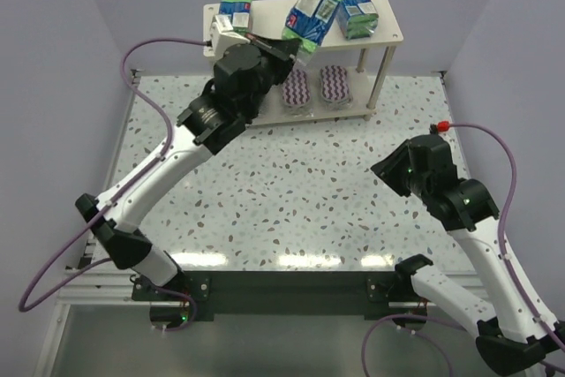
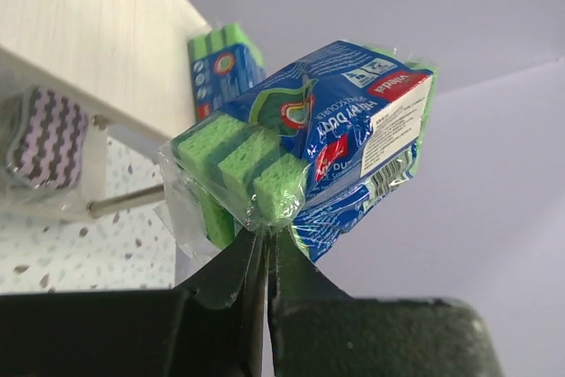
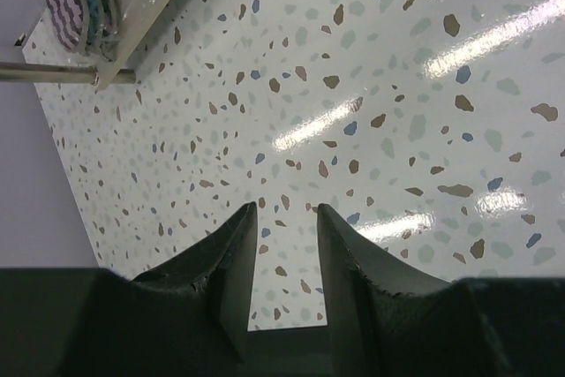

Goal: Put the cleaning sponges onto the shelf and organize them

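Pinching only a thin flap of wrapper, the left gripper [image 2: 265, 234] holds one green-and-blue pack [image 2: 309, 139] up high and tipped. The pack is over the shelf's top board [image 1: 387, 22], in the gap between the left pack [image 1: 236, 11] and the right pack [image 1: 357, 12]. It looks light and squishy, and the plastic looks slippery, so I think the flap could slide out. Squeezing the fat sponge part would be safer. The gap looks roomy, but the board's front edge is close, so a bump could knock a neighbor off. Two zigzag pads [image 1: 296, 87] lie on the lower board [image 1: 360, 100]. The right gripper [image 3: 284, 218] hangs partly open with nothing in it over the speckled table [image 1: 309, 192], where there is lots of room.
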`<state>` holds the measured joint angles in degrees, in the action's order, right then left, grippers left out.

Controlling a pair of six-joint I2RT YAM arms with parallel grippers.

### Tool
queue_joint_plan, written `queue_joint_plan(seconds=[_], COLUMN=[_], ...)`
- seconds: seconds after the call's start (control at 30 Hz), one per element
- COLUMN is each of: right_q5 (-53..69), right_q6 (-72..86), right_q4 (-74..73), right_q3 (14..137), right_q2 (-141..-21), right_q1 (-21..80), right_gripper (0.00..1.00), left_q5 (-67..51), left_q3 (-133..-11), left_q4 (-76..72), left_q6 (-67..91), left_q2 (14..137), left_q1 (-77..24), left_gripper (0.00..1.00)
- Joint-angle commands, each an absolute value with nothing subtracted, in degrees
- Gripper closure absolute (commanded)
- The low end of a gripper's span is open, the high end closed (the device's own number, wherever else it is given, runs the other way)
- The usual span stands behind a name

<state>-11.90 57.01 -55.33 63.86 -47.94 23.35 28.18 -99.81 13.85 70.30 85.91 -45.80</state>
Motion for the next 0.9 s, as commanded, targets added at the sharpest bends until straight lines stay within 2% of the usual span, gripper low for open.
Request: queue_joint_plan(seconds=[0.0,0.27,0.5,0.87], right_q5=[-11.95,-12.13,-12.22,-11.34], right_q6=[57.83,57.75,57.66,56.87], right_q4=[-54.49,-54.84,-55.11,-55.02], right_q3=[63.37,62.67,61.52,61.0], right_q2=[-46.93,-46.32,-45.44,-45.96], right_q1=[23.29,23.29,23.29,23.29], right_gripper=[0.63,0.63,0.63,0.63], left_q5=[38.75,42.63,43.51,43.77], left_q3=[-111.76,-121.81,-129.97,-129.81], left_q4=[16.0,16.61,15.56,17.49], left_q6=[75.23,86.55,87.89,90.7], left_q2=[93.57,104.76,112.32,113.56], left_q1=[-45.35,-42.19,-40.35,-39.46], left_gripper=[1.0,1.0,1.0,1.0])
